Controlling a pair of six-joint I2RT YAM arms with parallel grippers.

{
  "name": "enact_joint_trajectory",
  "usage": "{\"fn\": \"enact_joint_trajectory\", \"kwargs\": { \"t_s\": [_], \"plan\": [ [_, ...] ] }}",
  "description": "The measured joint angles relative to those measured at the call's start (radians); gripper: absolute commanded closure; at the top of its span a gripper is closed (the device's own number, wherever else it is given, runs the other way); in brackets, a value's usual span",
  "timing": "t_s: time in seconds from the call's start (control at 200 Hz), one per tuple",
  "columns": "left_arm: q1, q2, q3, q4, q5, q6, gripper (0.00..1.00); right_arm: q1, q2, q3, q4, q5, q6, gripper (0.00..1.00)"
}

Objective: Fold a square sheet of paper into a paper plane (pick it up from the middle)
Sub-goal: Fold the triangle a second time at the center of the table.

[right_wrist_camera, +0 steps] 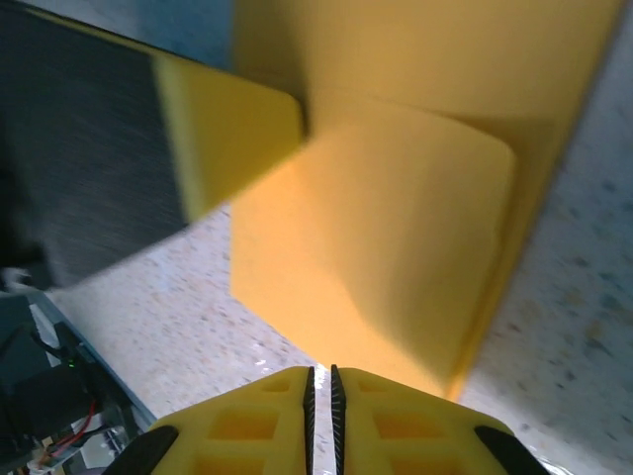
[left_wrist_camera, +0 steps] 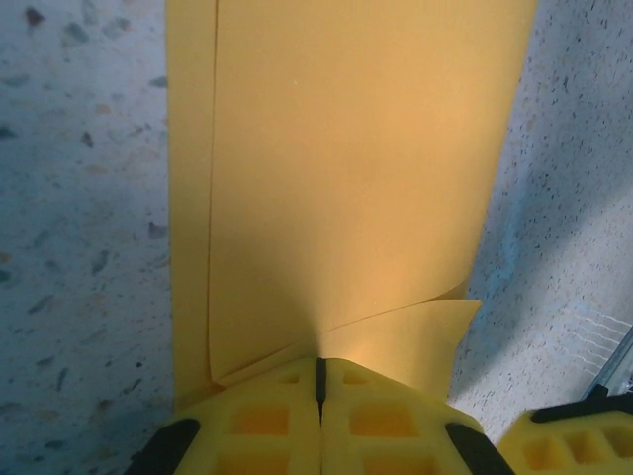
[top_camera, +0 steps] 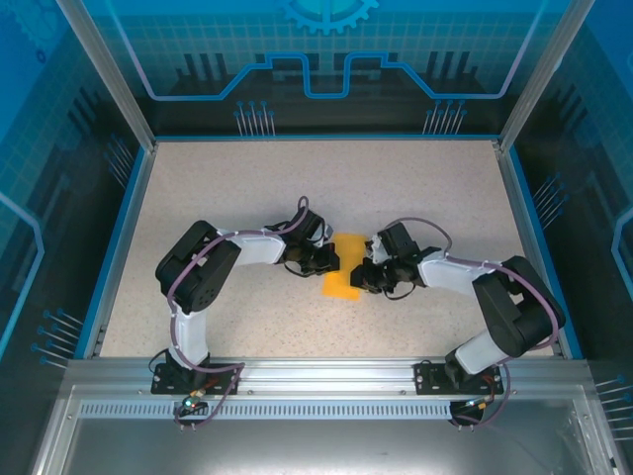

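Top external view: thin orange-yellow folded paper sheet (top_camera: 345,247) lies lengthwise between the claws. The left gripper (top_camera: 329,260) is clenched on its left edge. The right gripper (top_camera: 362,277) is at its right edge, jaws nearly together, grip unclear.

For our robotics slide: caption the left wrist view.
Left gripper shut on the folded orange paper over the speckled table.

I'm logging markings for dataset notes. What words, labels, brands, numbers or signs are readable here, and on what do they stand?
No readable text in these views.
square sheet of paper: blank, no print.
left gripper's yellow fingers: no marking.
blue back panel: a gear graphic and circuit-like lines, no letters or digits.
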Motion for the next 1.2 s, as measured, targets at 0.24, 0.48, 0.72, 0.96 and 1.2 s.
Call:
{"fn": "enact_joint_trajectory", "kwargs": {
  "t_s": [0.24, 0.48, 0.72, 0.96, 1.2],
  "plan": [
    [0.000, 0.000, 0.005, -0.008, -0.002, 0.003, 0.93, 0.012, 0.106, 0.079, 0.034, -0.019, 0.005, 0.86],
    [0.000, 0.000, 0.005, -0.008, -0.002, 0.003, 0.93, 0.019, 0.196, 0.084, 0.038, -0.027, 0.008, 0.87],
    [0.000, 0.000, 0.005, -0.009, -0.002, 0.003, 0.94, 0.018, 0.175, 0.050, 0.072, -0.033, 0.008, 0.87],
    [0.000, 0.001, 0.006, -0.011, -0.002, 0.004, 0.94, 0.018, 0.115, -0.014, 0.056, -0.034, -0.004, 0.86],
    [0.000, 0.002, 0.010, -0.015, -0.002, 0.004, 0.94, 0.005, 0.095, -0.064, 0.115, -0.063, -0.014, 0.85]
  ]
}}
